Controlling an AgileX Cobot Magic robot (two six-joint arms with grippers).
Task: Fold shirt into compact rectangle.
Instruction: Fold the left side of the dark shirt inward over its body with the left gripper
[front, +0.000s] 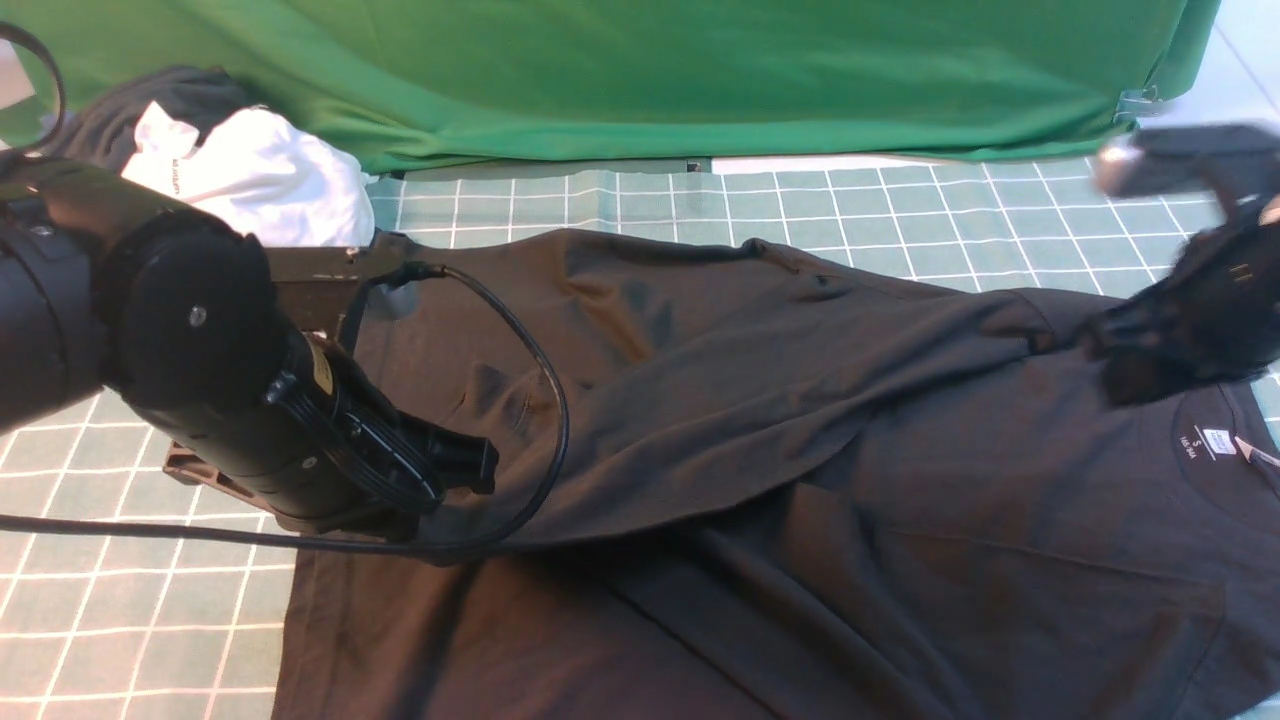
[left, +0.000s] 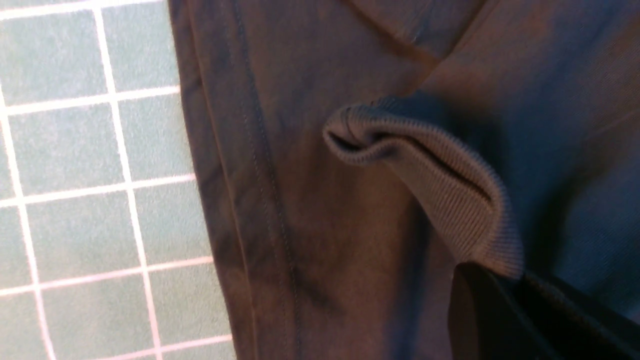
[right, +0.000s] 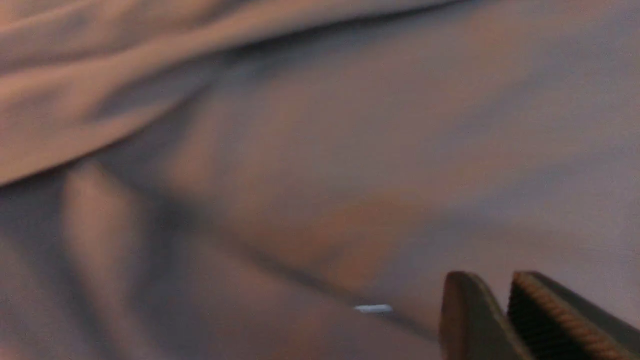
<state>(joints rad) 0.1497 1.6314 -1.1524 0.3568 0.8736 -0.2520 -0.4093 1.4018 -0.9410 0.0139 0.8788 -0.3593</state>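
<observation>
Item: black long-sleeved crew-neck shirt (front: 800, 480), spread across a green mat with a white grid (front: 850, 210). It covered most of the near and right part of the mat, with the collar and small white neck label (front: 1218, 440) at the right. A broad fold ran slantwise over the body.

Left arm: reached in low from the left, wrist angled down over the shirt's left part. The left gripper (front: 465, 468) was pressed together on the shirt's ribbed cuff (left: 440, 185). A black cable (front: 540, 400) looped from the arm over the cloth.

Right arm: at the right edge and motion-blurred. The right gripper (front: 1180, 345) was over the shoulder area, just beside the collar.

Left wrist view only: the doubled cuff was pinched at one end by a dark finger (left: 495, 320) and raised above the body cloth, near a stitched edge that lay along the mat.

Right wrist view only: blurred. The two fingertips stood nearly together above rumpled fabric, with a thin gap between them. They held no cloth.

Surroundings: a big bright green cloth (front: 650, 70) hung along the far side. A heap of white and dark grey garments (front: 260, 180) lay at far left.
</observation>
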